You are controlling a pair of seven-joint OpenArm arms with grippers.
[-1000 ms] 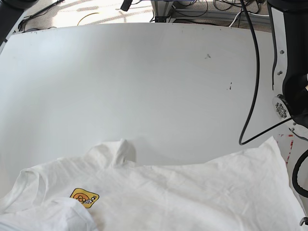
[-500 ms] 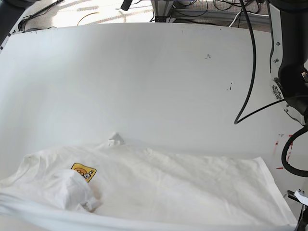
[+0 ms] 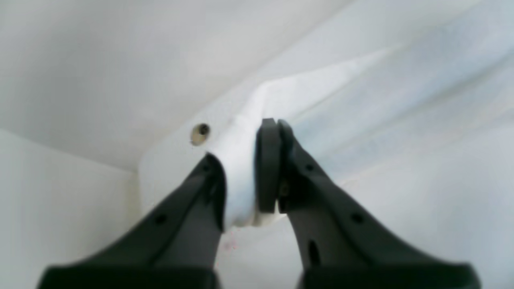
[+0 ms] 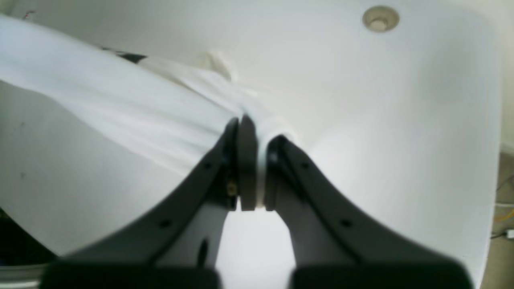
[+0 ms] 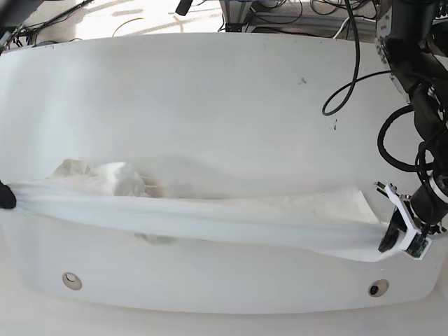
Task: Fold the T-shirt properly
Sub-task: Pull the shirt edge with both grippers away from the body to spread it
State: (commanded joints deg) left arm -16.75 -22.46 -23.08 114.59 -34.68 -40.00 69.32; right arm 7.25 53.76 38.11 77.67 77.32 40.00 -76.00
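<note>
White tabletop (image 5: 210, 91) below — T-shirt (image 5: 210, 220) stretched taut between my left gripper (image 3: 245, 168) and right gripper (image 4: 257, 160), both clamped on its corners. Risk: thin pinches slip, fabric drops crumpled.

A white table (image 5: 224, 112) with two round holes (image 5: 70, 281) (image 5: 379, 288) near its front edge stands before a floor strewn with black cables (image 5: 294, 14).

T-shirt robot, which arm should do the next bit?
Neither alone, probably: the left tool and right tool each pinch one end of the T-shirt, stretched between them.
</note>
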